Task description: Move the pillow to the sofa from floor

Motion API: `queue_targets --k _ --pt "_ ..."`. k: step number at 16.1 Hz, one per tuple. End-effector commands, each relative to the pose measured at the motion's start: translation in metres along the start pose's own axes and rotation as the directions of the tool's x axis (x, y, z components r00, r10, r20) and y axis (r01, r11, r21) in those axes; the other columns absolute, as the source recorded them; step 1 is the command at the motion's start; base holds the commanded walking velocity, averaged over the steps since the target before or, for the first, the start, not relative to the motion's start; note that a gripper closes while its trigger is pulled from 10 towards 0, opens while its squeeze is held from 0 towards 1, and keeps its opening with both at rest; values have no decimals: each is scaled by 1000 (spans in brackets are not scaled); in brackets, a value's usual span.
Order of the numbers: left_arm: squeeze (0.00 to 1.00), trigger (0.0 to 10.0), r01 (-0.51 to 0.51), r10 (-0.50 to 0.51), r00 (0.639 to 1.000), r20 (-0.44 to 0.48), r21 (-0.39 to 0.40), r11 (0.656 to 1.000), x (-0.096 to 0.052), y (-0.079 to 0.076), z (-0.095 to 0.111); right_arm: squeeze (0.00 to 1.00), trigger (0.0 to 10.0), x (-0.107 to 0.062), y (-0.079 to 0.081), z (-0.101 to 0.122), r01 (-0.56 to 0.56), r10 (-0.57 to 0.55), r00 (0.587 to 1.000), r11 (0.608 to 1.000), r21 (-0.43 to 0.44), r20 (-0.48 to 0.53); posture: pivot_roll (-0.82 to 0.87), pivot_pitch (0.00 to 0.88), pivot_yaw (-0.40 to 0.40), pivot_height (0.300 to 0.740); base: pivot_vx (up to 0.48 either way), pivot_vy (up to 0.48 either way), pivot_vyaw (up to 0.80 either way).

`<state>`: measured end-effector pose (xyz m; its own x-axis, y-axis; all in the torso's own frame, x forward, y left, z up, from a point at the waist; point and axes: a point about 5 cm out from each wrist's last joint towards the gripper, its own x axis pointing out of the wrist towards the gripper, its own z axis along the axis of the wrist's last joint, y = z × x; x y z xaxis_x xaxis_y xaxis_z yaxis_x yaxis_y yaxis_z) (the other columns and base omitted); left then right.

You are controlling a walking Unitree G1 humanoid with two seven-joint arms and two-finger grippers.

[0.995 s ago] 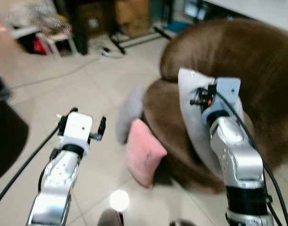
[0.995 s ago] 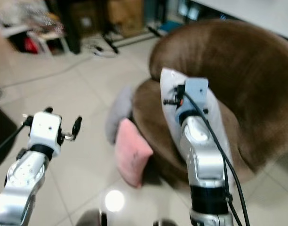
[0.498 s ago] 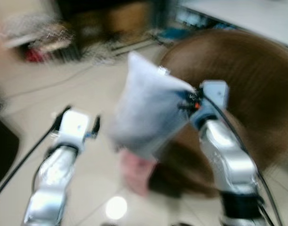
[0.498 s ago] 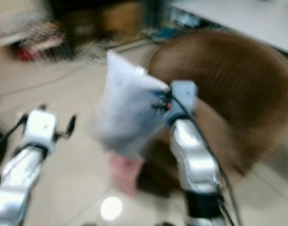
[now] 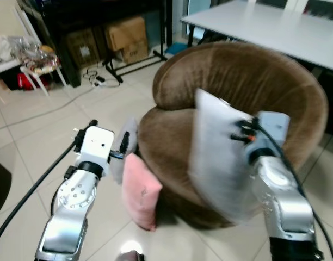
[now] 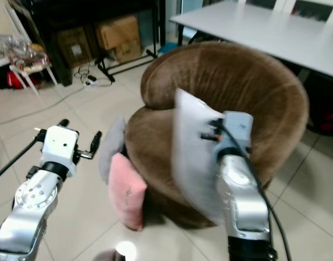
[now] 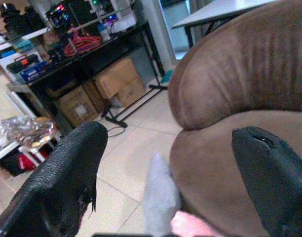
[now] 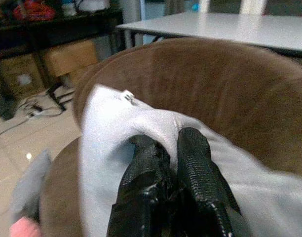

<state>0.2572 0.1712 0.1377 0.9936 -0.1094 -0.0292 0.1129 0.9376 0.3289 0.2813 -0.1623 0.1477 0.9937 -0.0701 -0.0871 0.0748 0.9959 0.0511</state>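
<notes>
Pillow (image 5: 218, 163) status: white one is off the floor, pinched at a fold of its cover by the right gripper (image 8: 163, 163), both black fingers (image 8: 198, 163) clenched on fabric with no gap visible between them. It hangs upright in front of the brown sofa (image 5: 253, 70), its lower part overlapping the seat edge in the head views; whether it touches the cushion I cannot tell.

Change over the last second: a second ago the pillow was held close against the right arm, in front of the sofa seat. Half a second ago it swung out toward the robot's left, blurred, between the two arms. Now it is back in front of the seat, and the picture is sharp again. The whole scene has also shifted (camera moved with the body): the sofa now sits more centrally, and the grey table (image 5: 275, 27) behind it has come into view. So part of the apparent pillow travel is camera motion, not arm motion.

Meaning for the task: lift is done, carry is nearly done, placement is not yet done. Judgement only: next comes a push forward over the seat, then release.

Left gripper (image 7: 170, 163) hovers at the sofa's left flank, fingers spread wide, holding nothing.

Still on the floor against the sofa base: a pink pillow (image 5: 140, 190) and a grey pillow (image 7: 161, 200) behind it.
</notes>
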Motion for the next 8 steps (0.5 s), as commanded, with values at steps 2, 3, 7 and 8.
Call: queue_targets --k 2,3,7,8 --pt "75 10000 -25 25 1000 18 0 1000 1 7 2 0 10000 0 20 25 -90 90 989 996 1 116 -43 0 31 740 0 0 0" --pt "90 10000 -20 20 1000 11 -16 1000 1 7 2 0 10000 0 23 25 -108 108 987 994 -1 119 -39 0 26 740 0 0 0" --pt "106 10000 -31 32 999 14 -74 997 -4 9 2 0 10000 2 33 25 -174 173 978 985 2 113 -15 0 4 740 135 0 0" --pt "106 10000 -32 33 999 13 -64 997 -4 11 2 0 10000 2 35 26 -185 184 976 983 1 114 -15 0 4 740 289 0 0"
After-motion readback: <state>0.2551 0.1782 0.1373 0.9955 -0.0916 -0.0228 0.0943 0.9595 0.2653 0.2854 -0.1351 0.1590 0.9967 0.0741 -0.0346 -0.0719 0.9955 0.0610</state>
